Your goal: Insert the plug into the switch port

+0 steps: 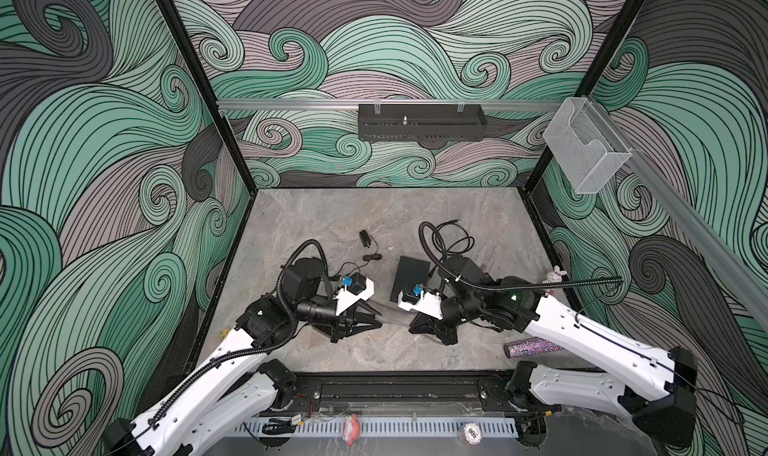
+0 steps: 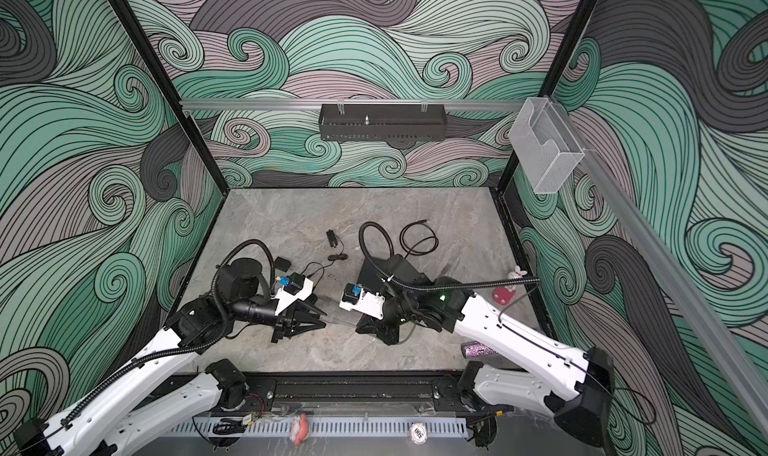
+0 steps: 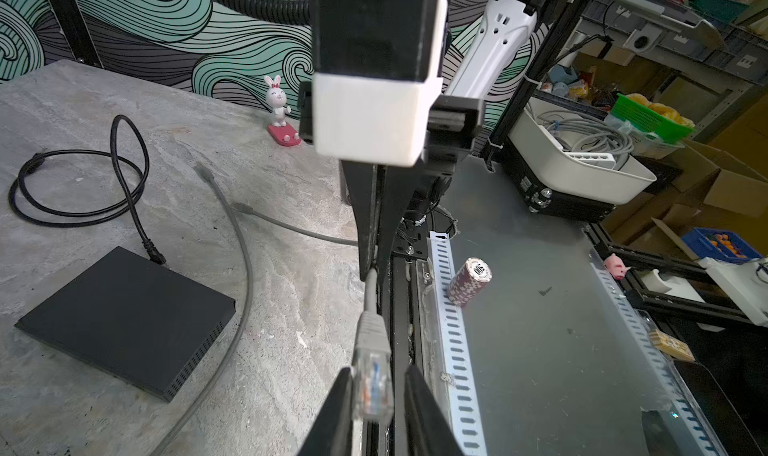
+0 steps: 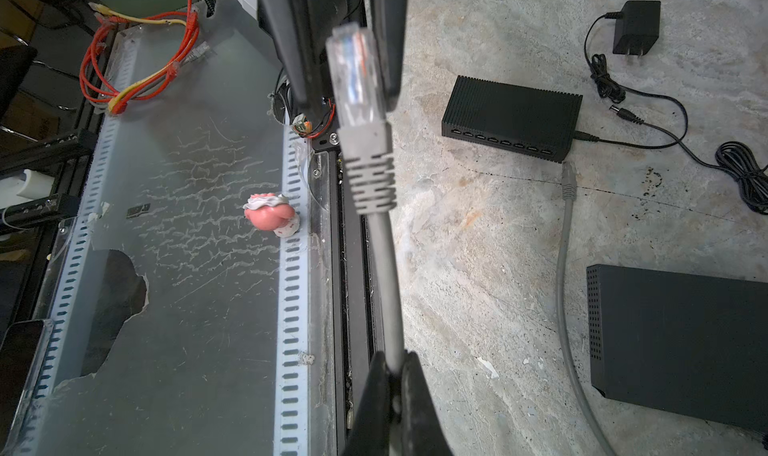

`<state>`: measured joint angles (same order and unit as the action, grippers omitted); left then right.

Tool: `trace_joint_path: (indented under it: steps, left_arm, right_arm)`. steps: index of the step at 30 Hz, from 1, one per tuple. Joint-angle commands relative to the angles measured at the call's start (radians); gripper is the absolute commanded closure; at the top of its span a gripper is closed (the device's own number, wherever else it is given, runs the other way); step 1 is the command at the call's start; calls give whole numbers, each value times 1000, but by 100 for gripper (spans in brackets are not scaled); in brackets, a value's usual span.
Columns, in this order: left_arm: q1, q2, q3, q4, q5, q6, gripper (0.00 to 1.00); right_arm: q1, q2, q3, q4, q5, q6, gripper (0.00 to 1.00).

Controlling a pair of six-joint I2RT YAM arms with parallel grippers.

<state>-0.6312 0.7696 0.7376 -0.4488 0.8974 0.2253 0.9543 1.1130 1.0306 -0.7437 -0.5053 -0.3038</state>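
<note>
A grey network cable point(image 4: 384, 266) is pinched in my right gripper point(image 4: 395, 358), which is shut on it a short way behind the boot. Its clear plug point(image 3: 372, 387) reaches between the fingers of my left gripper point(image 3: 379, 375). One finger touches the plug; a narrow gap shows at the other. The small black switch point(image 4: 511, 117) lies on the stone table with its row of ports point(image 4: 505, 142) facing the plug of a second, loose grey cable, which lies just in front of them. In both top views the gripper tips meet near the table's front middle point(image 1: 395, 325).
A larger flat black box point(image 3: 124, 321) lies beside the loose cable. A power adapter point(image 4: 636, 27) with its coiled lead, a black looped cord point(image 3: 75, 183), a bunny figurine point(image 3: 277, 104), a chip stack point(image 3: 469, 281) and a pink toy point(image 4: 270, 217) sit around the edges.
</note>
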Motion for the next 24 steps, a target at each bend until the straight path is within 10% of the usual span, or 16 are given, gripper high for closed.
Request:
trace_joint_path:
  steps: [1, 7, 17, 24]
  left_arm:
    - [-7, 1, 46, -25, -3, 16, 76]
    - [-7, -5, 47, -24, -18, 13, 77]
    - [-7, -30, 37, -23, -27, 4, 79]
    - [-7, -34, 52, -63, -110, -33, 67]
  right_arm:
    - [-3, 2, 14, 13, -7, 12, 100]
    - [-3, -12, 3, 50, 1, 29, 94]
    - [-5, -208, -190, 470, 55, 295, 45]
    - [-6, -141, -145, 286, 123, 249, 53]
